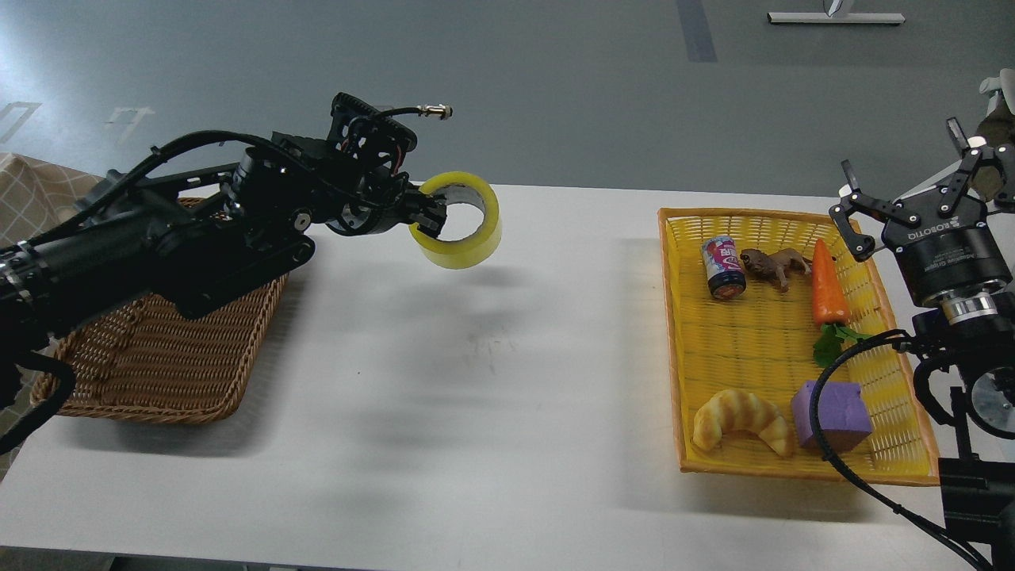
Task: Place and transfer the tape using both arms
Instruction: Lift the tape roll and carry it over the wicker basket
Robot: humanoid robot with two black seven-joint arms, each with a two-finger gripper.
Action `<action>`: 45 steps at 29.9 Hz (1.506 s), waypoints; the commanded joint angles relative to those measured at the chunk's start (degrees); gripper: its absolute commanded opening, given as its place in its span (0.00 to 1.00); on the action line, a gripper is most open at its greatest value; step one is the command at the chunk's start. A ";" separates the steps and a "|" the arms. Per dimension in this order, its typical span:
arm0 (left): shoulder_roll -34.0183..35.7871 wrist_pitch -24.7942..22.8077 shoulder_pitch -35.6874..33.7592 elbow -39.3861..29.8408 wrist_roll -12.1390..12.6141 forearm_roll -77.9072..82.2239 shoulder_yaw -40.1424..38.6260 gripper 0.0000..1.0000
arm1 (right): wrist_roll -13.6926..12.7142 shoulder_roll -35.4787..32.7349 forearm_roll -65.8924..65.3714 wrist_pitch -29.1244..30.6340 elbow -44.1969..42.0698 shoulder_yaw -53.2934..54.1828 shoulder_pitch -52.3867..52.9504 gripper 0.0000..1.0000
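The tape [469,235], a wide yellow translucent roll with a pale core, hangs in the air above the white table [492,381], left of centre. My left gripper [427,220] is shut on the roll's near-left wall, one finger inside the core and one outside. The left arm reaches in from the left over the wicker basket. My right gripper [912,186] is at the far right, beside the yellow tray's far right corner, fingers spread open and empty, pointing roughly level toward the far side.
A brown wicker basket [166,357] lies at the left under my left arm. A yellow tray [761,341] at the right holds a can, an animal toy, a carrot, a croissant toy and a purple block.
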 commanded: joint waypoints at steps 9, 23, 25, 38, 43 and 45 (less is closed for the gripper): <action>11.75 -0.01 0.11 0.09 -6.54 0.83 6.08 0.00 | 0.01 0.46 0.00 0.00 -0.04 -0.04 0.04 1.00; 23.27 -0.01 3.44 1.58 -9.27 0.31 9.34 0.00 | 0.01 1.87 0.00 0.00 -0.13 -0.48 0.04 1.00; 23.98 -0.01 5.20 1.76 -9.36 0.04 9.52 0.00 | 0.01 2.13 0.00 0.00 -0.21 -0.56 0.04 1.00; 25.04 -0.01 10.21 5.45 -11.12 -0.31 9.52 0.00 | 0.01 3.72 -0.09 0.00 -1.01 -1.00 0.13 1.00; 24.60 1.18 12.50 6.94 -11.29 -1.71 9.52 0.00 | 0.01 3.54 -0.09 0.00 -1.01 -1.00 -0.05 1.00; 24.33 1.36 12.59 7.56 -11.73 -2.33 9.52 0.00 | -0.08 3.54 -0.09 0.00 -1.01 -1.00 -0.14 1.00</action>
